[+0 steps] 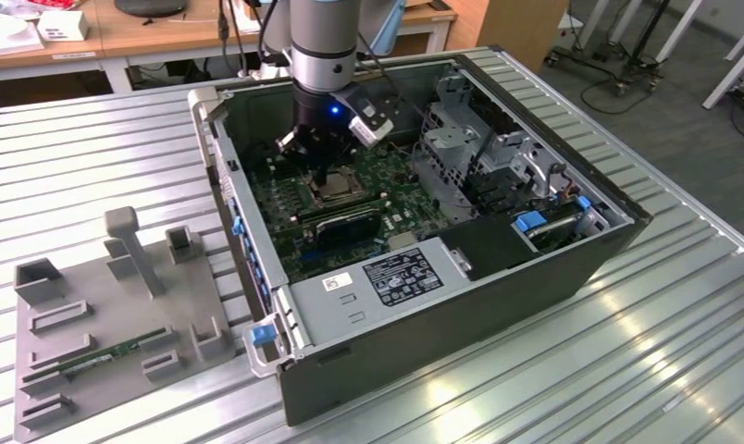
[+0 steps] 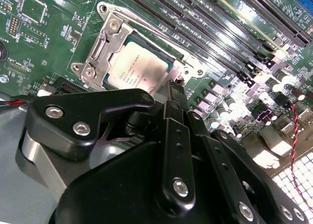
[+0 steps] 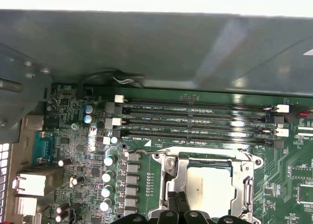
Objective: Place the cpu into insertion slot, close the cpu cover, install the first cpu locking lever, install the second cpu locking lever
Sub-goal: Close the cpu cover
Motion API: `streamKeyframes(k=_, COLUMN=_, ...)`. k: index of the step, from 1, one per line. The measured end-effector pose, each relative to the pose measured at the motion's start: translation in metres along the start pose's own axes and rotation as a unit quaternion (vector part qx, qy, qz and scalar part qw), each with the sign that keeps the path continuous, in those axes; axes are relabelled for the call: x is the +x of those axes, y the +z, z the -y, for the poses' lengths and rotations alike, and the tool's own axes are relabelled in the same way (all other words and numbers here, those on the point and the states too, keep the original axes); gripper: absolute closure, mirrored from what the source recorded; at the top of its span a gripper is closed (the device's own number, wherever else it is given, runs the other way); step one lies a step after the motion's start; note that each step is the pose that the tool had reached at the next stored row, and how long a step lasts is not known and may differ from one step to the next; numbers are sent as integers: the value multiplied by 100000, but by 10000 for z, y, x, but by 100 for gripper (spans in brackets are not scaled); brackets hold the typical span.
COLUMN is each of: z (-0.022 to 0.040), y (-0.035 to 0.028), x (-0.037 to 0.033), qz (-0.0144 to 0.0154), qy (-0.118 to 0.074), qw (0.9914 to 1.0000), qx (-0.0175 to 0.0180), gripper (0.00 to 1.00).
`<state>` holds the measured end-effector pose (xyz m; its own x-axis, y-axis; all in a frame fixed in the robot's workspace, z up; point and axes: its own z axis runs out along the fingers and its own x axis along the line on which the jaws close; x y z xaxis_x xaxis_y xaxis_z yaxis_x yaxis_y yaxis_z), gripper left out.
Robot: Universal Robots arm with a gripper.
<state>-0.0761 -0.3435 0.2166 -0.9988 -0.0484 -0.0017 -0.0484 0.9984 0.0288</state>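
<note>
The cpu point(image 2: 138, 71), a pale silver square, lies in the insertion slot point(image 1: 338, 190) on the green motherboard. The silver cpu cover point(image 2: 100, 47) lies flat around it, and the chip shows through the cover's window. In the first wrist view the cpu point(image 3: 208, 187) sits inside the cover frame point(image 3: 177, 177). A thin wire lever point(image 3: 146, 150) runs along the socket side that faces the memory slots. My black gripper point(image 2: 175, 89) is shut with nothing in it. It hangs just over the socket's edge, beside the cpu. In the exterior view the gripper point(image 1: 324, 169) reaches down into the open computer case.
Long black memory slots point(image 3: 195, 121) run beside the socket, with capacitors point(image 3: 108, 177) at one end. The case walls point(image 1: 212, 139) and a drive cage point(image 1: 465, 139) hem in the board. A grey fixture point(image 1: 113, 324) holding a green memory stick point(image 1: 106, 354) stands at the exterior view's left.
</note>
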Motion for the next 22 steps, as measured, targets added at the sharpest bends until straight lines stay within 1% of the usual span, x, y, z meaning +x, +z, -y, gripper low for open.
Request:
streamKeyframes(k=1, z=0, y=15, x=0, qz=0, qy=-1, qw=100000, qx=1, gripper=89)
streamKeyframes(k=4, z=1, y=16, x=0, qz=1, qy=-1, qw=100000, qx=-1, gripper=89)
streamKeyframes(k=12, z=-7, y=43, x=9, qz=4, qy=0, qw=100000, qx=-4, gripper=89)
streamKeyframes(k=22, z=-13, y=104, x=12, qz=2, qy=-2, qw=100000, qx=-2, gripper=89)
